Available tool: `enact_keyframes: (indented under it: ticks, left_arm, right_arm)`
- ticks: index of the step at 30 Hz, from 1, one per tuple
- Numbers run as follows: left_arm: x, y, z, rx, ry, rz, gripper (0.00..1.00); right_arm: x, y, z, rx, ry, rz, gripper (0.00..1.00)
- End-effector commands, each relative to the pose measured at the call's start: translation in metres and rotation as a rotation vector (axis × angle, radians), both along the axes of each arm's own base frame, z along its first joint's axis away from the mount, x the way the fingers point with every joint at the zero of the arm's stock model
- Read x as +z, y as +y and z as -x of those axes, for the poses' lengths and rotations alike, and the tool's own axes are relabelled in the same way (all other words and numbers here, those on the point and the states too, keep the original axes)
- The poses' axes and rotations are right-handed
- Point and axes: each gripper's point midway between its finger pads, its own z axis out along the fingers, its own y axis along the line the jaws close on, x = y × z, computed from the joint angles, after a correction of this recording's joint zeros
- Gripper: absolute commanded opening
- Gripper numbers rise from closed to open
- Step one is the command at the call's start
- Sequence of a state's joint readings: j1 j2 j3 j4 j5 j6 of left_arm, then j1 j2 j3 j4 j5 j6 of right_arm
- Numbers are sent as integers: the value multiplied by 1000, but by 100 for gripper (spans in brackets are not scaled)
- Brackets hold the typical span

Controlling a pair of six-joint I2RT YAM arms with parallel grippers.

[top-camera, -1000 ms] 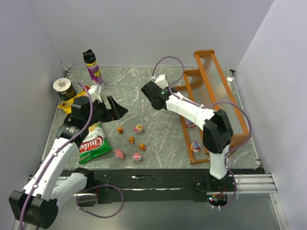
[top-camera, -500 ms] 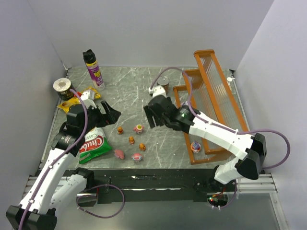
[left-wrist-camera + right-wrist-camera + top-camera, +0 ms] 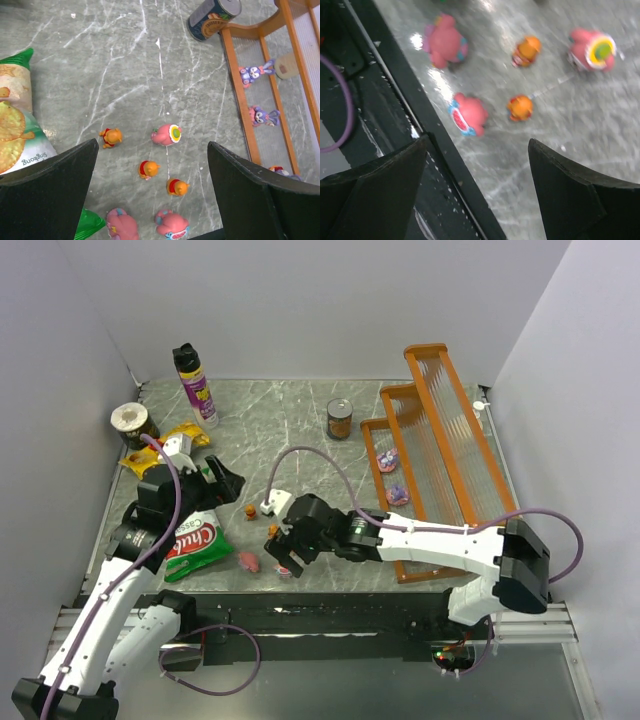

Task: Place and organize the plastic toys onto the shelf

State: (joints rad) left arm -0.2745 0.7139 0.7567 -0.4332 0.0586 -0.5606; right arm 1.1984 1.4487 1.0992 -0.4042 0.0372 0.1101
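On the shelf (image 3: 239, 100), one toy (image 3: 279, 171) sits half hidden.

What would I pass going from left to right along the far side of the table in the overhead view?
dark round container with a pale top → purple spray can → small food can → orange-brown stepped shelf
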Motion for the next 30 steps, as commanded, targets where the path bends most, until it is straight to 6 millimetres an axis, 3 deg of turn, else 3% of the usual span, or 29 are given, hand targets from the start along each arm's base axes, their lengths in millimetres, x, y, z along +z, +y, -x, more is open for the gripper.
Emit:
enact_keyframes:
  ticks: [1, 7, 19, 30]
  left_arm:
    - [5, 8, -6, 36, -24, -22, 96]
    - [2, 8, -7, 37, -14, -22, 96]
    - [-2, 7, -8, 30, 3, -18, 96]
    - [0, 7, -7, 26, -3, -16, 96]
  right_arm:
    - [6, 37, 6, 130, -69, -38, 87]
    - [-33, 46, 8, 153, -127, 91, 79]
    - [-79, 47, 5, 161, -115, 201, 71]
    - [-95, 43, 12, 175, -66, 240, 65]
